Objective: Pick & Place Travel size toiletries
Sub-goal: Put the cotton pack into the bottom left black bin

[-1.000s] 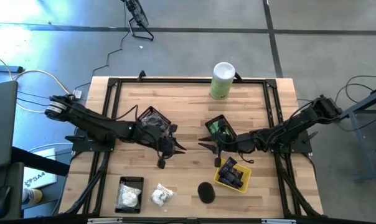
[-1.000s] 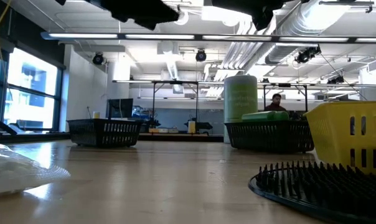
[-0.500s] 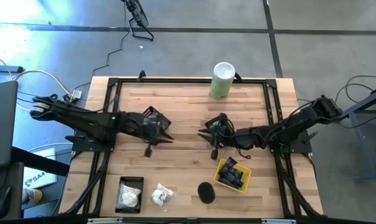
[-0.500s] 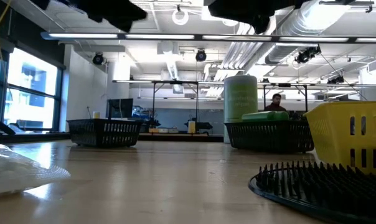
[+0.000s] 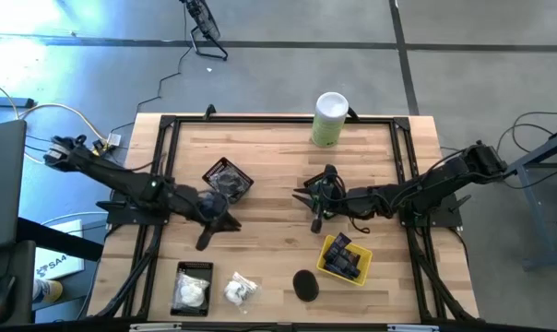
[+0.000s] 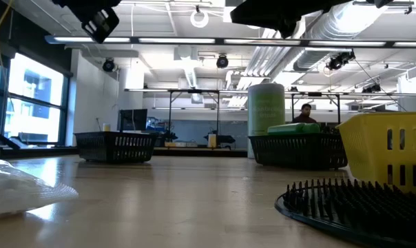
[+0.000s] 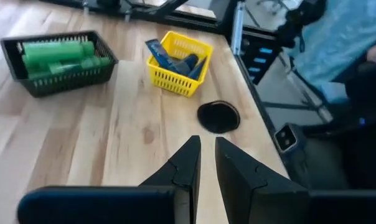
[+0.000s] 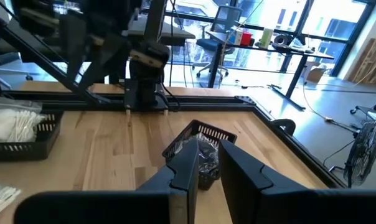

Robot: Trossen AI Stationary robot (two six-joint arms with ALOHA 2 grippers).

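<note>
Left gripper (image 5: pixel 205 242) nearly shut, empty; black disc (image 5: pixel 304 285) at its 4 o'clock. Right gripper (image 5: pixel 317 224) nearly shut, empty; navy tubes (image 5: pixel 345 257) at its 5 o'clock.

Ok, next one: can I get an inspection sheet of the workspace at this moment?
Surface: wooden table, no spills seen.
Job's things: green bottles in a black basket; navy tubes in the yellow basket; white packets in a second basket; loose packet and black disc on the table.
Clutter: white-and-green canister at the far edge.
Grippers: left end effector and right end effector raised, fingers nearly together, empty.
Cables: white cables off the table's left side.
Surroundings: person far behind.
</note>
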